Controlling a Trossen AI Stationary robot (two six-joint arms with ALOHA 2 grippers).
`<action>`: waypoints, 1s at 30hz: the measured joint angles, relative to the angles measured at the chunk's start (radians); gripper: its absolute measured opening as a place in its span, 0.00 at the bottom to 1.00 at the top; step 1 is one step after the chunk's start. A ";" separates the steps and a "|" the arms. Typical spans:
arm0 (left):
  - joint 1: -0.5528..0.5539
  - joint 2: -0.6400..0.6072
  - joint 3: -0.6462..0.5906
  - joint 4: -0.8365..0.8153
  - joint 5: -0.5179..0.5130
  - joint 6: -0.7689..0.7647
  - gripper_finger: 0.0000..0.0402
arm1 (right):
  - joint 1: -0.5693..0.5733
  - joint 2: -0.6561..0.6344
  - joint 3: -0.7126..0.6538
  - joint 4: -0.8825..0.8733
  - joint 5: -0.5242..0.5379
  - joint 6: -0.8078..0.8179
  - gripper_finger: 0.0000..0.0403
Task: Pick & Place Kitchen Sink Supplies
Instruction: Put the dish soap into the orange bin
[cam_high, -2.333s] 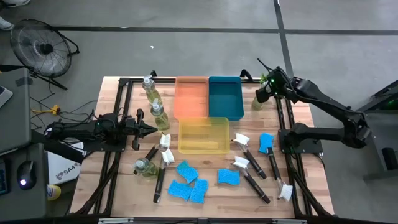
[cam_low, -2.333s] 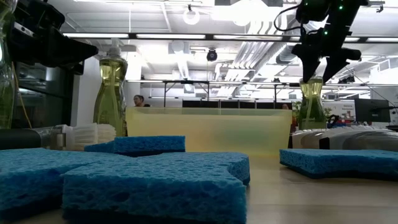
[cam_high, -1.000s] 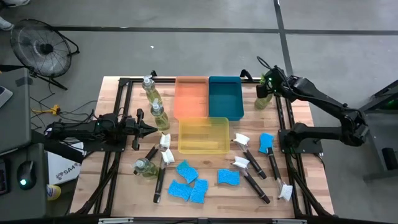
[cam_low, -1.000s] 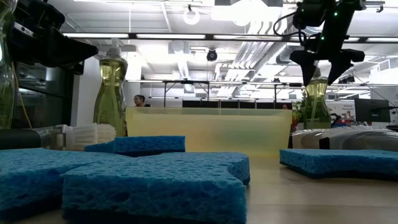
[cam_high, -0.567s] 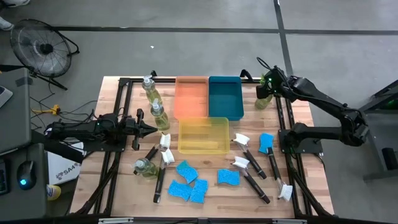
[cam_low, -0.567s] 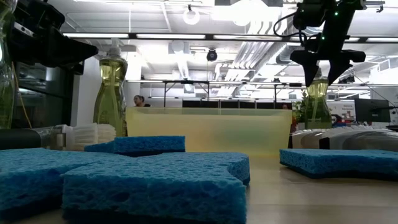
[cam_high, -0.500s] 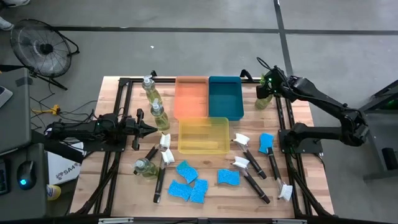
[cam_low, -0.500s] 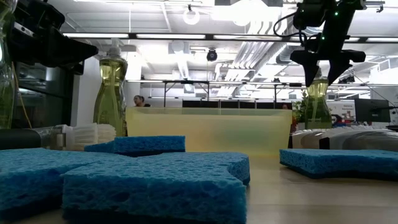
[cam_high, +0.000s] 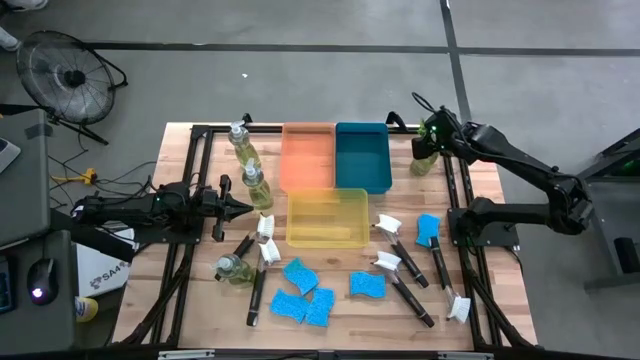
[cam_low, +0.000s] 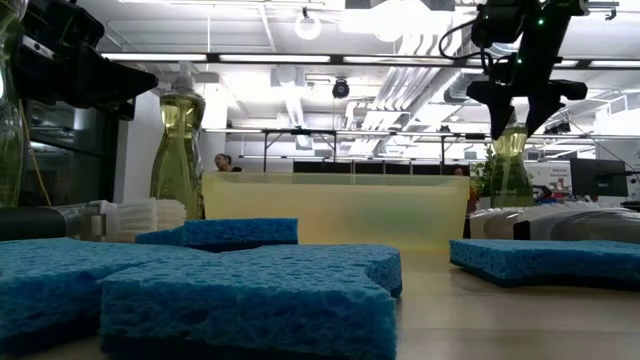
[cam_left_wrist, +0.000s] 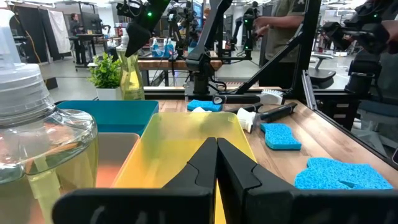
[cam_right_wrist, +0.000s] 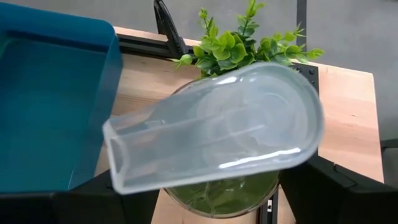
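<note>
The soap bottle (cam_low: 508, 168) at the far right corner of the table (cam_high: 470, 290) stood upright just beside the teal tray (cam_high: 362, 155), with the small green plant (cam_right_wrist: 239, 42) right behind it. The right gripper (cam_low: 516, 122) hung tilted over it, one dark finger on either side of the white pump top (cam_right_wrist: 217, 143); I could not tell whether the fingers had actually closed on the neck or merely straddled it.

Across the table the left gripper (cam_left_wrist: 216, 152) was held well above the tabletop with its two fingers pressed together, holding nothing, pointing toward the yellow tray (cam_high: 327, 218). Two more soap bottles (cam_high: 243, 148) stood near it along the left side, and a third (cam_high: 231, 268) stood closer to the front edge. Blue sponges (cam_high: 300, 295) were clustered at the front, with another blue sponge (cam_high: 428, 228) off to the right among several black-handled brushes (cam_high: 410, 295). The orange tray (cam_high: 307, 156) sat touching the teal one.

I could read no label or writing on any of it. The tabletop was pale wooden planking in a black metal frame on a grey floor, a fan (cam_high: 62, 75) off the far left corner. Beyond lay a bright workshop with ceiling lights and other workbenches, and a person (cam_low: 223, 162) stood far back.
</note>
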 joint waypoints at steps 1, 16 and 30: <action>0.000 0.000 0.000 0.000 0.000 0.000 0.00 | 0.002 0.000 0.000 0.001 0.000 -0.004 0.68; 0.000 0.000 0.000 0.000 0.000 0.000 0.00 | 0.032 -0.009 0.088 -0.059 0.000 -0.040 0.67; 0.000 0.000 0.000 0.000 0.000 0.000 0.00 | 0.152 0.023 0.324 -0.123 -0.015 -0.045 0.67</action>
